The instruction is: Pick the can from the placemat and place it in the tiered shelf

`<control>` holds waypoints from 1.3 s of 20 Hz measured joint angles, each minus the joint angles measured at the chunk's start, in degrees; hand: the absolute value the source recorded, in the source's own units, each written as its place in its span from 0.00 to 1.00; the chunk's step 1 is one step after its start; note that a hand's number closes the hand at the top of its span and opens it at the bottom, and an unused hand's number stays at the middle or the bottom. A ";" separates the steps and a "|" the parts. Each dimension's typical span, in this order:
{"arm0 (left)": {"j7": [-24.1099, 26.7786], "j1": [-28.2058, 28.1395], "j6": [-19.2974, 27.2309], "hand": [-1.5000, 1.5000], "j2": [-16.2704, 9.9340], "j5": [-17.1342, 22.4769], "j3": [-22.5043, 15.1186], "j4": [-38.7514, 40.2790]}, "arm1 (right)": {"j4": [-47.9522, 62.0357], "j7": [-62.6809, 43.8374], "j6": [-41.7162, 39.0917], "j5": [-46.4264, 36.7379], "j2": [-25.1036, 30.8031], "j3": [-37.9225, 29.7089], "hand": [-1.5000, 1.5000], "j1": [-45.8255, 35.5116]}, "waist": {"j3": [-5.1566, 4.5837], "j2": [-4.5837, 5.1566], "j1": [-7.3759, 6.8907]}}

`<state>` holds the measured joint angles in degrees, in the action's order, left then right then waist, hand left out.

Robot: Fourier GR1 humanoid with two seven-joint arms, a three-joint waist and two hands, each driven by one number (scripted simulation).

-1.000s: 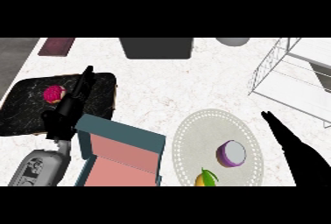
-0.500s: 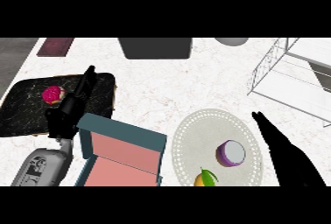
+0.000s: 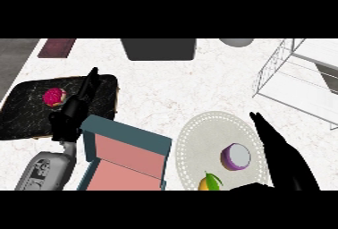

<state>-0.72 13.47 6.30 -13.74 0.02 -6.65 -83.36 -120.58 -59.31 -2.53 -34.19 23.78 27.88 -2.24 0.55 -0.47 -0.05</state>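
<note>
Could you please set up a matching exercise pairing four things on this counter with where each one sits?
Things:
1. purple can
2. pink donut
3. wire tiered shelf
4. teal box

Places:
A. on the dark marbled mat
B. at the counter's right side
C. on the round white placemat, beside the right hand
D. between the two mats, by the left hand

Pairs: 1-C, 2-A, 3-B, 4-D

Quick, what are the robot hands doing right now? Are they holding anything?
Left robot hand: open, fingers straight, holding nothing.
Right robot hand: open, fingers straight, beside the can, not holding it.
</note>
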 measured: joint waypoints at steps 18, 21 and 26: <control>-1.02 -2.82 -2.26 0.50 3.83 -2.80 0.40 0.78 | 8.40 2.42 -3.66 -6.89 -7.23 -0.78 0.00 1.14 | -0.47 0.38 0.08; -0.70 -3.56 -2.73 0.50 4.70 -3.18 0.58 0.55 | 9.90 3.40 -4.11 -8.03 -8.24 -1.67 0.00 1.57 | -0.51 0.40 0.08; -0.69 -3.14 -2.75 0.50 6.25 -5.00 0.65 1.17 | 13.60 6.80 -3.73 -10.04 -9.96 -3.25 0.00 2.68 | -0.52 0.44 0.11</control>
<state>-1.41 10.33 3.55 -7.49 -4.98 -6.00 -82.19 -106.99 -52.50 -6.26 -44.23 13.82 24.63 0.44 0.02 -0.02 0.06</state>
